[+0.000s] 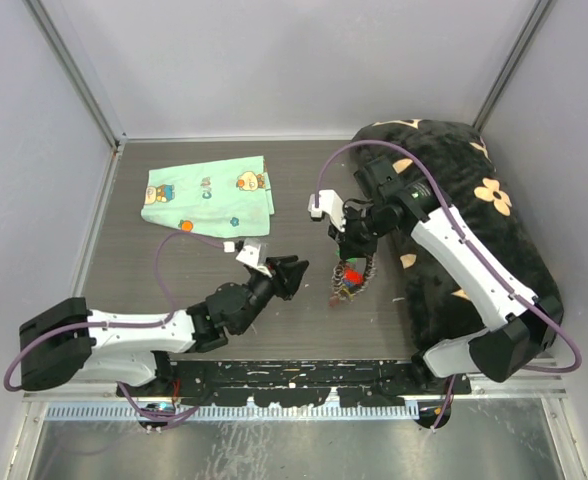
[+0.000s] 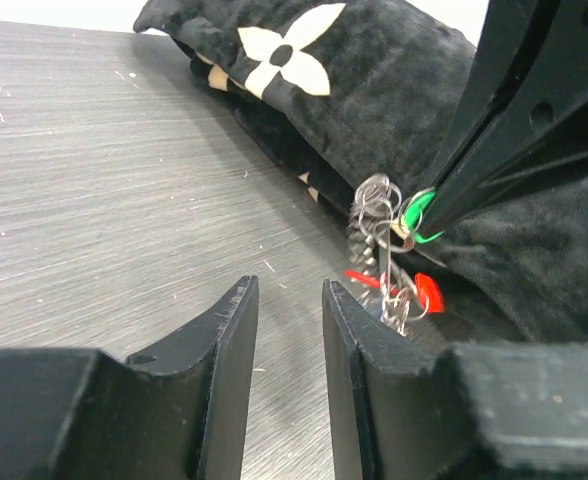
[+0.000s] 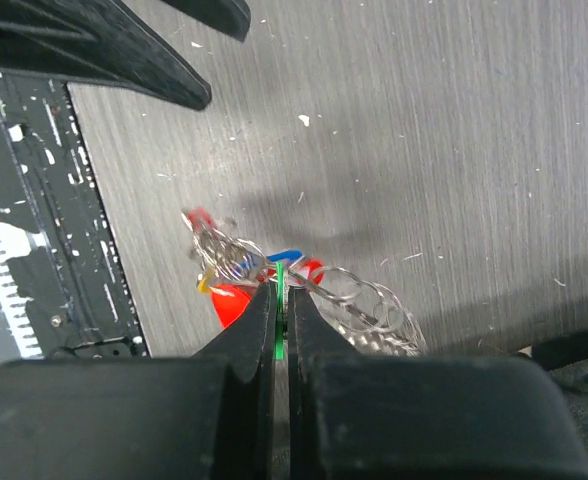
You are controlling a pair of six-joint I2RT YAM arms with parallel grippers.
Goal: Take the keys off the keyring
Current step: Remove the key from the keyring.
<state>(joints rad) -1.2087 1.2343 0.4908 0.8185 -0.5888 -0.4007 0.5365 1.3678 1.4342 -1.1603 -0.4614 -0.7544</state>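
Claw of right arm [image 3: 281,292] clenched on green-headed small metal key [image 2: 420,214]; thin silver wire keyring [image 2: 376,235] with other coloured-head keys [image 2: 414,292] hangs from it over grey wood-grain desk [image 2: 94,180]. Left claw [image 2: 289,300] parted, empty, just beside.

Open bench [image 1: 314,312] lies at nine o'clock of the keys [image 1: 349,282], up to the left tool [image 1: 300,272]; the black cushion [image 1: 522,240] blocks three o'clock, the right tool [image 1: 352,256] covers twelve.

I log bright, even overhead light in all views. Soft shadows fall on the table [image 3: 454,120]; near fingers [image 3: 254,400] look slightly soft.
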